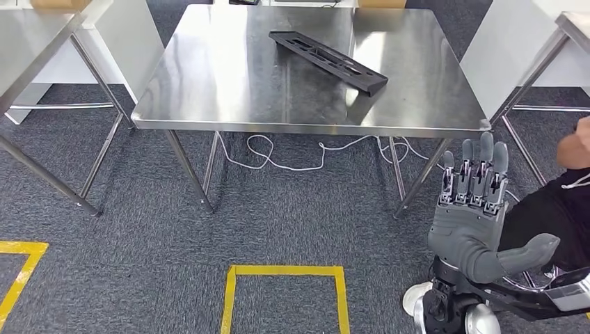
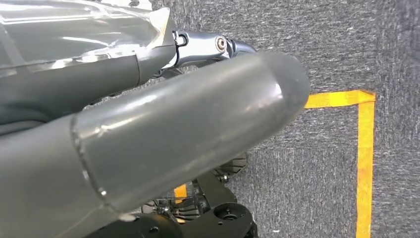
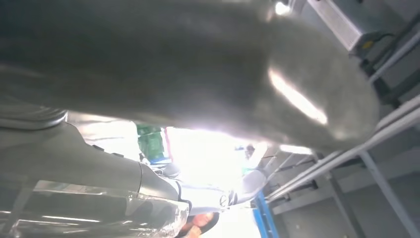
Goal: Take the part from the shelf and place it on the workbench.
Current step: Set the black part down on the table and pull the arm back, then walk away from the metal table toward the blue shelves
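The part (image 1: 327,59), a long flat black piece with slots, lies at an angle on the middle of the steel workbench (image 1: 229,90). My right hand (image 1: 473,216) is raised low at the right, in front of the bench and well short of the part. Its fingers point straight up, the thumb sticks out sideways, and it holds nothing. The right wrist view shows that hand's blurred grey thumb (image 3: 198,64) close up. In the left wrist view my left hand (image 2: 173,134) hangs over the carpet, thumb and finger apart with nothing between them.
More steel tables stand at the left (image 1: 35,35) and at the right (image 1: 574,28). A white cable (image 1: 278,156) trails under the bench. Yellow tape (image 1: 285,271) marks a square on the grey carpet. A person (image 1: 556,202) in dark clothing is beside my right hand.
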